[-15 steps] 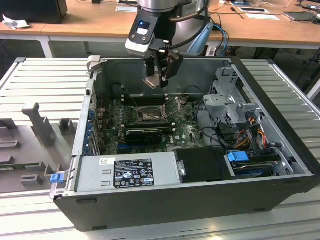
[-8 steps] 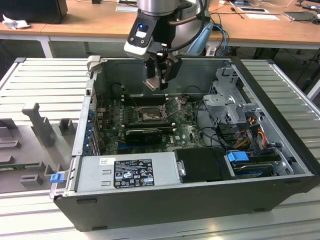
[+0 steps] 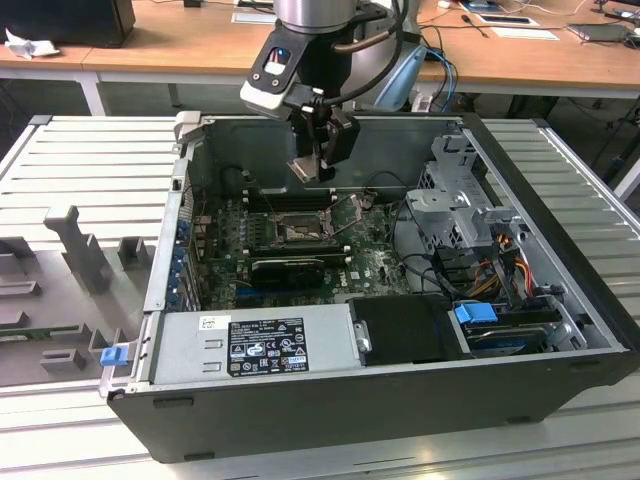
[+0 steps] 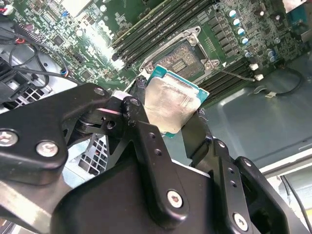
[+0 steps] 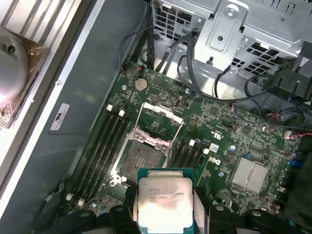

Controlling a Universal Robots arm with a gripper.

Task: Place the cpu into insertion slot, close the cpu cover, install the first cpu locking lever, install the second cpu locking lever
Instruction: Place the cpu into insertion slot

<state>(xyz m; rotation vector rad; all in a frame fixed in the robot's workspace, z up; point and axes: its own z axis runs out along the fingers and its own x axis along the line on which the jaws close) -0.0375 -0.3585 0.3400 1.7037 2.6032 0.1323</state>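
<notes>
First wrist view, cpu (image 5: 164, 202) face-up in fingers (image 5: 220, 218)

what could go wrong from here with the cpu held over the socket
1. The gripper holds the cpu by its edges above the insertion slot; a slip could drop it onto the exposed pin field.
2. The cpu cover stands open at the slot's edge, so the chip or gripper might catch it on the way down.
3. Lowered off-square, the chip could bend pins.
</notes>
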